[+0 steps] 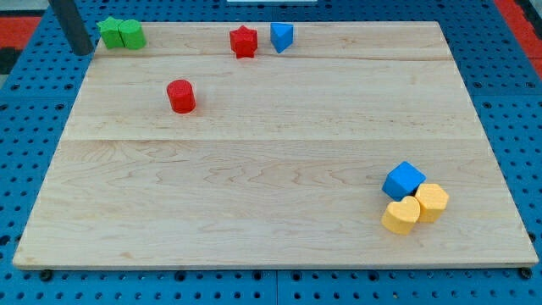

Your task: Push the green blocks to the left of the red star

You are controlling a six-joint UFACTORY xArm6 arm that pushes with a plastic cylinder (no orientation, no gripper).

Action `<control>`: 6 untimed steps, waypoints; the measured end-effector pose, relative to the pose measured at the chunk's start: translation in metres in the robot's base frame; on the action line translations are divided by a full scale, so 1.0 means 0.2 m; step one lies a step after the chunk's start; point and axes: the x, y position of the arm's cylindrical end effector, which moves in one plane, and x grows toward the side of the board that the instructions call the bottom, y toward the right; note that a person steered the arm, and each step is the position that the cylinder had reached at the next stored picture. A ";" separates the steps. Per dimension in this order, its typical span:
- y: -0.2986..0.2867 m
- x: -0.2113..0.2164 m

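Two green blocks sit side by side, touching, near the view's top left corner of the wooden board: a green star-like block (110, 32) and a green rounded block (131, 35). The red star (243, 41) lies further to the view's right along the top edge. My tip (82, 52) is at the end of the dark rod, just left of the green blocks at the board's left edge, a small gap apart from them.
A blue block (281, 36) sits just right of the red star. A red cylinder (181, 97) lies below and between greens and star. At bottom right cluster a blue cube (403, 180) and two yellow blocks (400, 216), (432, 202). Board edge (51, 161) meets blue pegboard.
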 end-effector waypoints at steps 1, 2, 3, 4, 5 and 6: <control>0.00 -0.12; 0.01 -0.27; 0.08 -0.27; 0.28 -0.25; 0.47 -0.24; 0.68 -0.23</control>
